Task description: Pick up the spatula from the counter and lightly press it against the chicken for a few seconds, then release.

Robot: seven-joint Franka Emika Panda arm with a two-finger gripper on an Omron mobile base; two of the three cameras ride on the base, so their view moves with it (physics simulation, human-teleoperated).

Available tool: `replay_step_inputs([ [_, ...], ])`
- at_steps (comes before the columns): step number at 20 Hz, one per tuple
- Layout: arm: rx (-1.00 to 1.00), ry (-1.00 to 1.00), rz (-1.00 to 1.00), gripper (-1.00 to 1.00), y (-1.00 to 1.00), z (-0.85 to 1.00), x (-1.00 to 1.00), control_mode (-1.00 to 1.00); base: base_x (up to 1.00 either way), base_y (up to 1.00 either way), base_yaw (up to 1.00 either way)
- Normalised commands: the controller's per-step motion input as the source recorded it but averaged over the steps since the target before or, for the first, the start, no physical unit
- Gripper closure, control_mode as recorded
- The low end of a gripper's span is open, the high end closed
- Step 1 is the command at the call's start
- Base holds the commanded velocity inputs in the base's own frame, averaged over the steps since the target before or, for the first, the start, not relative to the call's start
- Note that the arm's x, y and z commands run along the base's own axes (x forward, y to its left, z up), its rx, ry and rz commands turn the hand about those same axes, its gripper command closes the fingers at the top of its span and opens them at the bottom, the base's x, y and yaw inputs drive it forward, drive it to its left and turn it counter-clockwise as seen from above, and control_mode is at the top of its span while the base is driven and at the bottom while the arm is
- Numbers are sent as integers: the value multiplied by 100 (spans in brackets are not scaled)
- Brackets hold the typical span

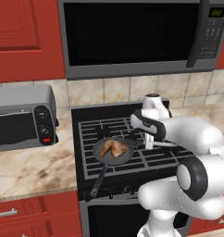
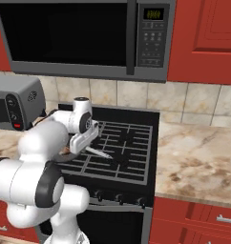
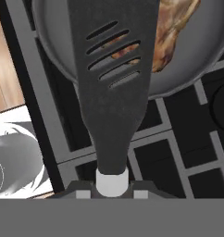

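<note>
My gripper (image 3: pixel 113 190) is shut on the spatula (image 3: pixel 114 78), holding it at the pale neck just behind its black slotted head. The head reaches out over the dark frying pan (image 3: pixel 197 65) and covers part of the browned chicken (image 3: pixel 175 32), which shows through the slots. Whether the head touches the meat I cannot tell. From the left base view, the gripper (image 1: pixel 147 140) hangs over the stove just right of the pan (image 1: pixel 101 158), where the chicken (image 1: pixel 113 148) lies. The spatula's silver handle (image 2: pixel 100 153) sticks out behind the hand (image 2: pixel 82 141).
The pan's long handle (image 1: pixel 99 180) points toward the stove's front edge. Black grates (image 2: pixel 122 143) cover the stove top. A toaster oven (image 1: pixel 22 122) stands on the counter to the left, a microwave (image 1: pixel 132 37) hangs overhead, and marble counter (image 2: pixel 198 157) lies to the right.
</note>
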Motion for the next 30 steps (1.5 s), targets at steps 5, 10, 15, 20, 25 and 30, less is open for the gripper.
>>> replay_step_inputs([
  [5,0,0,0,100,24,0,9,-100,0,0,0],
  [10,0,0,0,100,14,-2,17,-100,0,0,0],
  [15,0,0,0,100,19,-4,26,-100,0,0,0],
  [20,0,0,0,100,23,-10,25,-100,0,0,0],
  [25,0,0,0,100,12,-16,17,-100,0,0,0],
  [30,0,0,0,100,0,-18,7,-100,0,0,0],
])
